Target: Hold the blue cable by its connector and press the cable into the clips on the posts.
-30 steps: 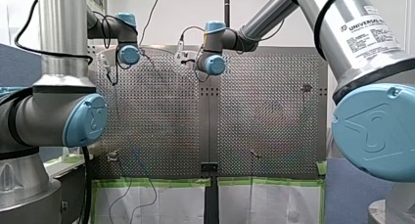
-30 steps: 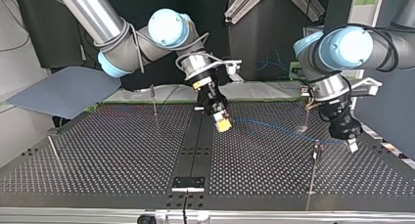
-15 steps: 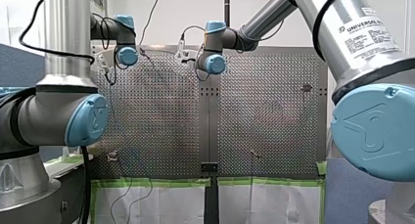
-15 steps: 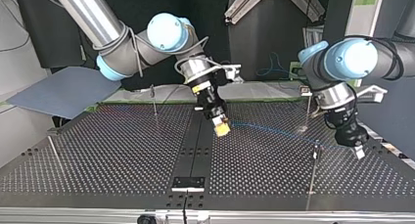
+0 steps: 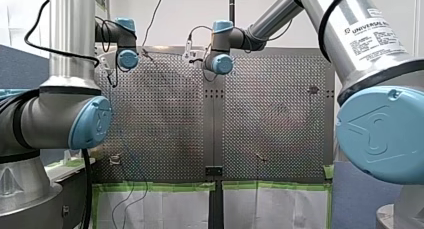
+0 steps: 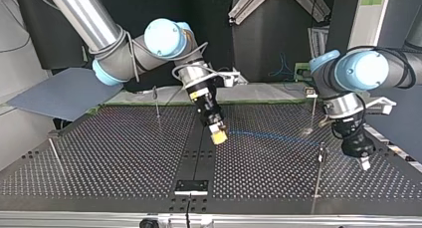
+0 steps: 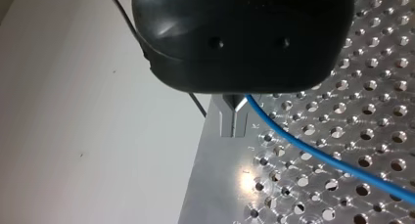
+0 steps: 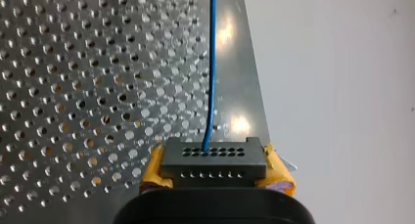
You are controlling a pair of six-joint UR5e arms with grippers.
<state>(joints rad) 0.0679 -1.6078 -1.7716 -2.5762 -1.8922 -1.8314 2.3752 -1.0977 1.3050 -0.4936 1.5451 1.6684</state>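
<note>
R tool (image 8: 211, 171) pinching connector (image 8: 211, 158), blue cable (image 8: 211, 77) across table

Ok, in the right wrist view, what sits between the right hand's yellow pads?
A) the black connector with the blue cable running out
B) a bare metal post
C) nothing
A: the right hand clamps the black connector between its yellow pads, and the blue cable leaves its face.
</note>
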